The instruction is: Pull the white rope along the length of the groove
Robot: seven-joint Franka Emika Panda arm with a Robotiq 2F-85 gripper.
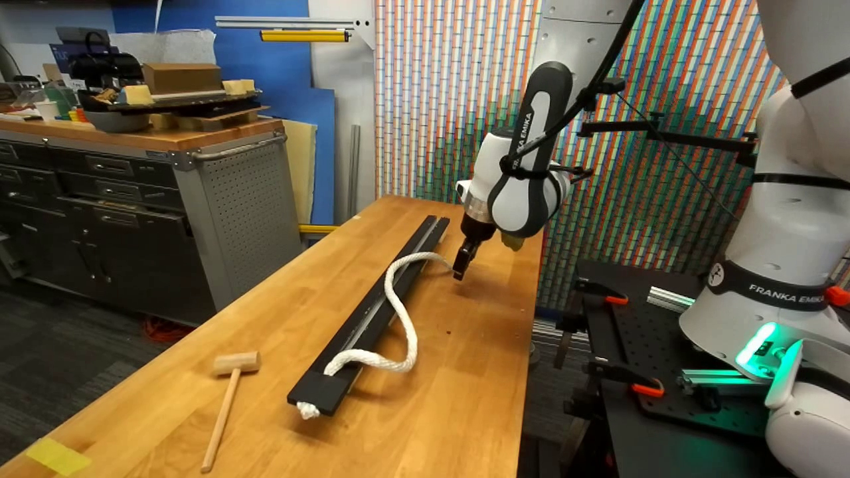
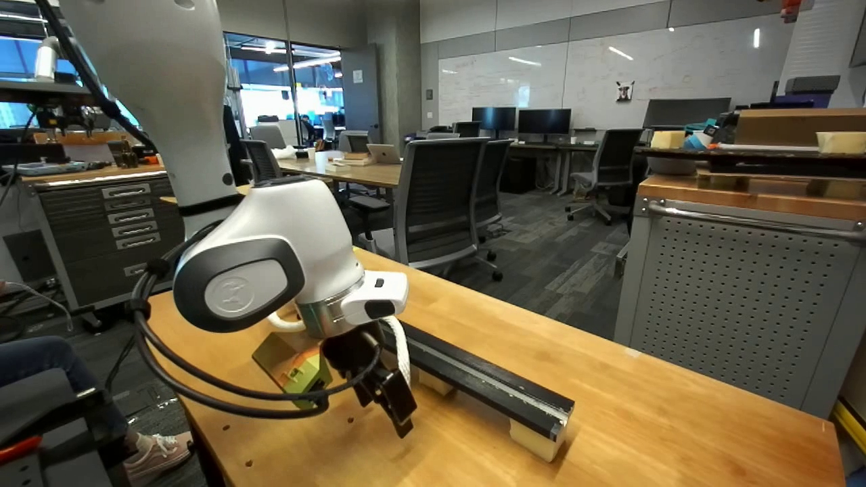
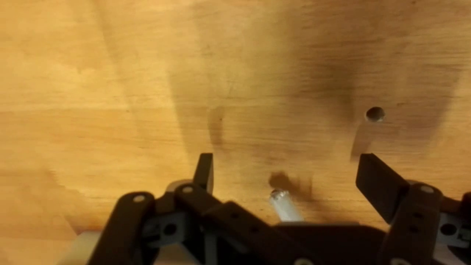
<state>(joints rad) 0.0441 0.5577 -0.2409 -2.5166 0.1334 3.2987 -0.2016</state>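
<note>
The white rope (image 1: 410,338) winds in a loose S over the long black bar and the wooden table. Near the bar's close end it emerges from the groove (image 1: 362,325), and a frayed white tuft pokes out at that end face. Most of the groove shows bare in an exterior view; its far stretch also appears along the bar (image 2: 500,384). My gripper (image 1: 459,273) hangs low over the table beside the bar, by the rope's free end. In the wrist view, the open gripper (image 3: 286,156) has the rope tip (image 3: 287,209) between its fingers, touching neither; the rope behind is hidden.
Pale blocks (image 2: 536,439) prop the bar above the table. A wooden mallet (image 1: 229,398) lies across the bar from my gripper, near yellow tape (image 1: 58,456). A small hole (image 3: 375,114) pierces the tabletop. A drawer cabinet (image 1: 232,186) stands past the table edge.
</note>
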